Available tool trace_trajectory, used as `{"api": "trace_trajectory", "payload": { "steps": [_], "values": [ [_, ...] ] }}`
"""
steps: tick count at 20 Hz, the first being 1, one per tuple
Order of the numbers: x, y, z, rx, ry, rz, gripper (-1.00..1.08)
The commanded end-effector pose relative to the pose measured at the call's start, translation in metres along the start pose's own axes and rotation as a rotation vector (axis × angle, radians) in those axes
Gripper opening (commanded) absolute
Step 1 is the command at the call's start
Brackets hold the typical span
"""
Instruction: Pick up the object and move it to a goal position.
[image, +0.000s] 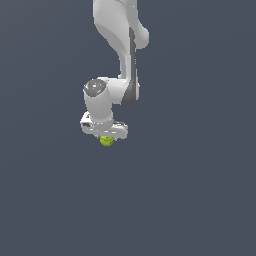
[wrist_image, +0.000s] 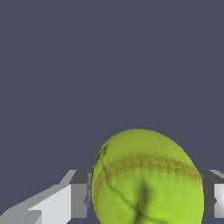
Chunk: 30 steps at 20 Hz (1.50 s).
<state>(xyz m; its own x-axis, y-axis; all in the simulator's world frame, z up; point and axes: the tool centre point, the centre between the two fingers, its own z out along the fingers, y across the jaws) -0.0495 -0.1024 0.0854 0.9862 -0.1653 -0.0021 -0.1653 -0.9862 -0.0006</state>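
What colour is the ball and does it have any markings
Yellow-green ball, with darker stitched seam lines curving across it; clearest in the wrist view.

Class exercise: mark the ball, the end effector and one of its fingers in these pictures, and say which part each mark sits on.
ball (wrist_image: 146, 179): wrist view, on its yellow-green front surface.
end effector (image: 106, 136): exterior view, midway between the fingertips, just above the ball.
finger (wrist_image: 78, 199): wrist view, on its grey inner face beside the ball.

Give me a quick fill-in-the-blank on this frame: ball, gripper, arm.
1. The small yellow-green ball with darker seams sits ____ the two grey fingers.
2. In the exterior view, the ball shows just ____ the white gripper.
3. The white arm enters the exterior view from the ____ edge.

Missing words: between; below; top
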Motion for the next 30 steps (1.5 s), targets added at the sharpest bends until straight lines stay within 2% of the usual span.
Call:
{"api": "trace_trajectory", "payload": {
  "steps": [1,20,30],
  "values": [
    [-0.003,0.010,-0.019,0.000,0.003,0.001,-1.00],
    [-0.037,0.118,-0.206,0.002,0.002,0.001,-1.00],
    [-0.044,0.150,-0.262,0.000,0.002,0.001,-1.00]
  ]
}}
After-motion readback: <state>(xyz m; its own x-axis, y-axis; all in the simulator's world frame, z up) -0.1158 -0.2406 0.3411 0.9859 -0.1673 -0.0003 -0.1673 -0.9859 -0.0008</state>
